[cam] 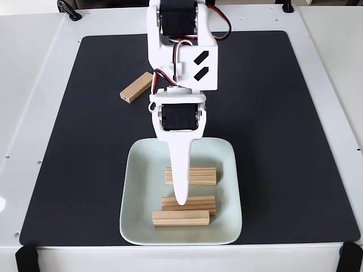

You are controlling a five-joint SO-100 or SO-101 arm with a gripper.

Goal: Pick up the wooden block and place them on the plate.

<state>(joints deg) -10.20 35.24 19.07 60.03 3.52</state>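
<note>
The plate, a pale mint square dish, sits at the front middle of the black mat. Three wooden blocks lie on it: one at the back, one in the middle and one at the front. Another wooden block lies on the mat at the back left, turned at an angle. My white gripper reaches down over the plate, with its tip above the middle block. The top finger hides the other one, so how the jaws stand is hidden, as is any contact with the block.
The black mat covers most of the white table. The arm's upper part and its red and black wires hang over the mat's back middle. Black clamps sit at the table's front corners.
</note>
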